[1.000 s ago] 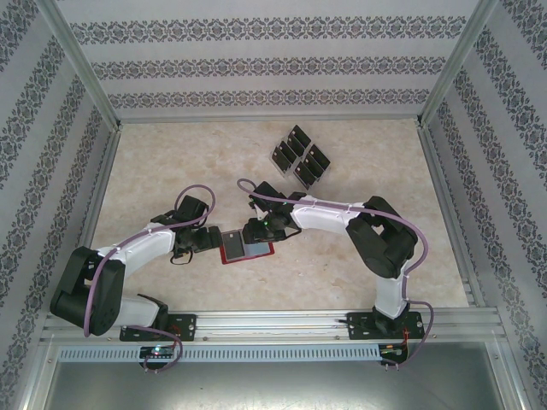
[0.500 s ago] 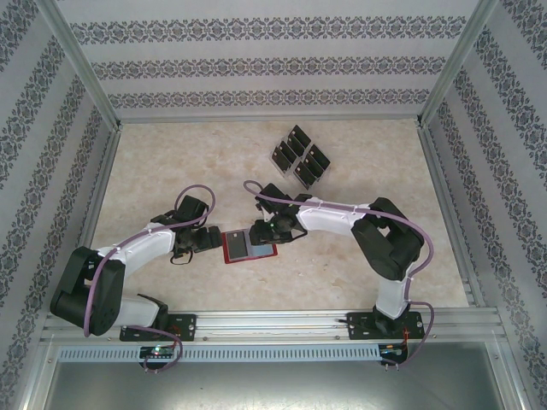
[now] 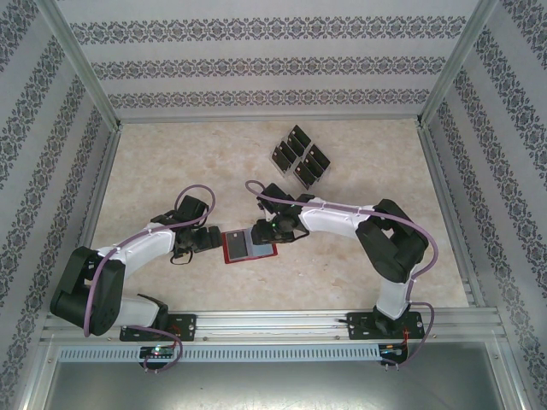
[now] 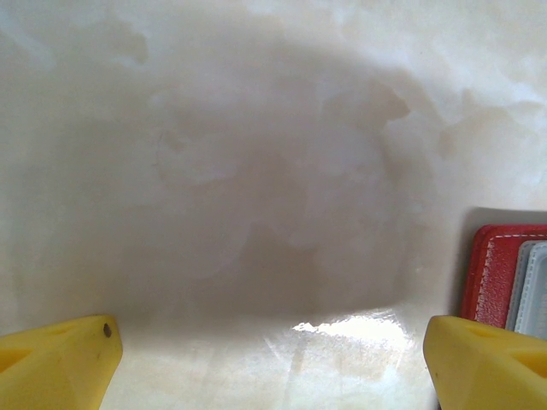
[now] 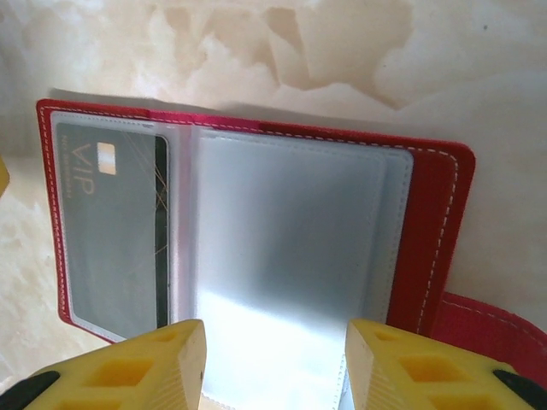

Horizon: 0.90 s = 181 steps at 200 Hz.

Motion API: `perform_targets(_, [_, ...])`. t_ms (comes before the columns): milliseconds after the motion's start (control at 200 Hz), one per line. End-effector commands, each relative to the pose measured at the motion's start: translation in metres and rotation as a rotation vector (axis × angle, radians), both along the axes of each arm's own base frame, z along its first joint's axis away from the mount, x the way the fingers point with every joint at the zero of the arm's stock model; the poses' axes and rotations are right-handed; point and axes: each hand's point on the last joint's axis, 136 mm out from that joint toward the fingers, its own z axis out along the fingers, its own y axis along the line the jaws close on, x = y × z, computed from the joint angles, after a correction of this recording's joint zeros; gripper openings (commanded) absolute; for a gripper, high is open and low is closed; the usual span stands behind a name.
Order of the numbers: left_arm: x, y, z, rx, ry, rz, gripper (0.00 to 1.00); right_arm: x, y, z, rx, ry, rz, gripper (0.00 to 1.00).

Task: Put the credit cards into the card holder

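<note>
The red card holder (image 3: 249, 248) lies open on the table between both grippers, its clear sleeves facing up. In the right wrist view one dark credit card (image 5: 111, 231) marked VIP sits inside the left sleeve of the card holder (image 5: 432, 231). My right gripper (image 5: 275, 367) hovers open over the empty middle sleeve, with nothing between its yellow fingers. My left gripper (image 4: 273, 367) stands wide open over bare table just left of the card holder (image 4: 496, 273). Several more black credit cards (image 3: 301, 158) stand in a clear rack farther back.
The clear slotted rack (image 3: 282, 162) sits at the back centre-right of the marble-patterned table (image 3: 171, 171). Metal frame posts and patterned walls close in the left, right and far sides. A metal rail (image 3: 273, 325) runs along the near edge.
My right gripper has drawn back a little to the right. The left arm has stayed put, and the card holder has slid slightly to the right.
</note>
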Motion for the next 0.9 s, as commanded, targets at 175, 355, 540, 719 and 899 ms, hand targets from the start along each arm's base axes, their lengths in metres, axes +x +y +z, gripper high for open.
perform_targets(175, [0.003,-0.011,-0.013,-0.038,-0.006,-0.029,0.93,-0.001,-0.006,-0.009,-0.02,0.019,-0.004,0.48])
perform_targets(355, [0.003,-0.011,-0.013,-0.039,-0.005,-0.028,0.93,-0.001,0.003,-0.009,-0.005,0.022,0.012,0.48])
perform_targets(540, [0.003,-0.012,-0.014,-0.04,-0.005,-0.029,0.93,-0.002,0.009,-0.003,0.009,0.016,0.019,0.48])
perform_targets(719, [0.003,-0.012,-0.015,-0.043,-0.003,-0.028,0.93,-0.005,0.012,0.004,0.02,0.009,0.024,0.48])
perform_targets(899, [0.002,-0.012,-0.014,-0.044,-0.004,-0.03,0.93,-0.01,0.015,0.012,0.031,0.003,0.029,0.47])
